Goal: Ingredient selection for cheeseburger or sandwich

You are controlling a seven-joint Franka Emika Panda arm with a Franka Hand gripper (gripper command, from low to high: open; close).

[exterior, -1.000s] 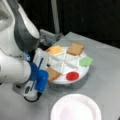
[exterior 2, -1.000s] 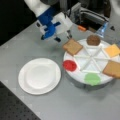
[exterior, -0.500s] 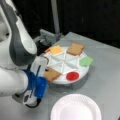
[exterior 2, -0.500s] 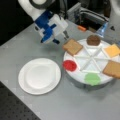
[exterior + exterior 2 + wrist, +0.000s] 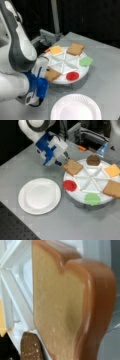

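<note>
Beside the white divided tray [image 5: 83, 72] on the desk [image 5: 105, 57] in a front view, the end effector [image 5: 47, 70] is being held at a bread slice [image 5: 52, 74]; its jaws are open. Cheese [image 5: 56, 50], a second bread slice [image 5: 75, 48], a green square [image 5: 86, 61] and a red disc [image 5: 72, 76] are lying around the tray's rim, with a paper plate [image 5: 76, 108] below. In a front view, the end effector [image 5: 65, 160] is close to the bread slice [image 5: 72, 166], near the patty [image 5: 93, 160]. In the wrist view, the bread slice [image 5: 67, 307] is filling the frame.

Six ingredients [image 5: 72, 166] flat around the tray's rim.
</note>
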